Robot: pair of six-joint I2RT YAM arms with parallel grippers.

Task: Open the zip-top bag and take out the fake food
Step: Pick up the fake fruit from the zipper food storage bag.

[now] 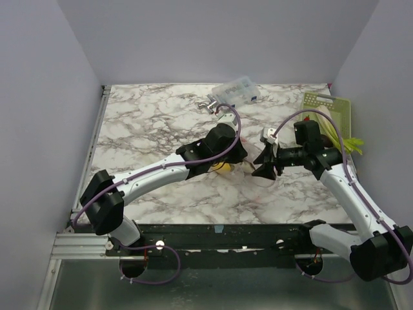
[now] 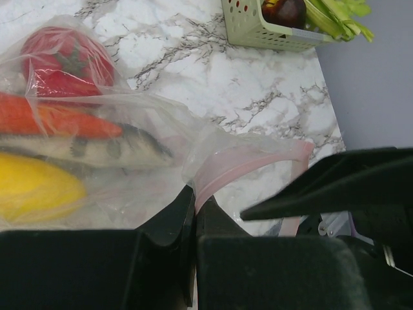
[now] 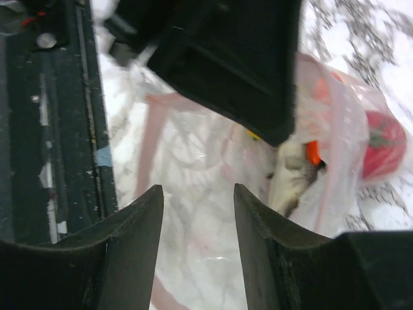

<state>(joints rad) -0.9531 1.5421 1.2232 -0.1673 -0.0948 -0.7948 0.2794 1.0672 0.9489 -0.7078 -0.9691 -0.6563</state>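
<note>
Partly cropped, zip-top bag [image 2: 122,139], left fingers [image 2: 169,226] pinching pink strip [image 2: 248,163]

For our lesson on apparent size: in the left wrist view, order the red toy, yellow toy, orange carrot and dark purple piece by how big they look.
1. Red toy and yellow toy: alike, yellow cropped by the frame.
2. Orange carrot, also cropped.
3. Dark purple piece: smallest, but farther away and cropped.

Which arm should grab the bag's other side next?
Right: the right gripper hovers open at the clear crinkly plastic zip-top bag's mouth; the left gripper is shut on its pink zipper strip.
</note>
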